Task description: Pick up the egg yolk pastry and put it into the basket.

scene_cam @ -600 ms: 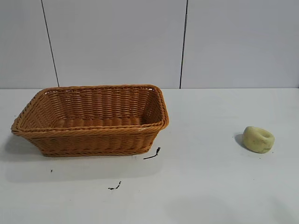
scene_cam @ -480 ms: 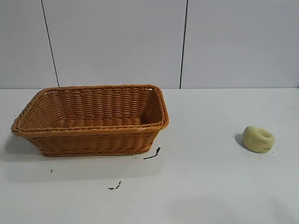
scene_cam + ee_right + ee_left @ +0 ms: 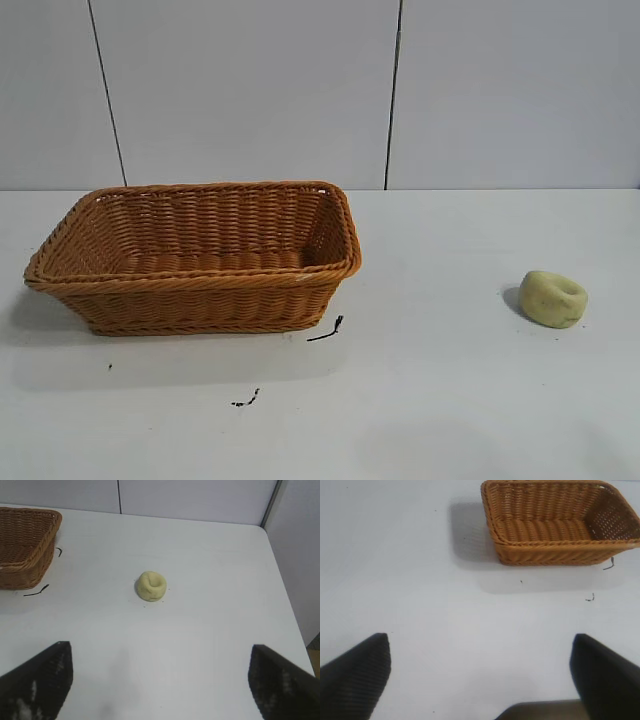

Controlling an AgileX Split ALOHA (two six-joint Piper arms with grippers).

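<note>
1. Pastry (image 3: 553, 298) on the bench (image 3: 450, 400) at the right, dimple up, well apart from the basket (image 3: 195, 256).
2. Basket at the left, upright, nothing inside.
3. Left claw (image 3: 480, 680) spread wide, holding nothing, above bare bench near the basket.
4. Right claw (image 3: 160, 680) spread wide, empty, above bare bench short of the pastry.

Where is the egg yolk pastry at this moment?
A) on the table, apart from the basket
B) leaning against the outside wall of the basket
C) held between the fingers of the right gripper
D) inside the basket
A: the egg yolk pastry lies on the bare white table, well apart from the basket, and the right wrist view shows the open right gripper holding nothing.
</note>
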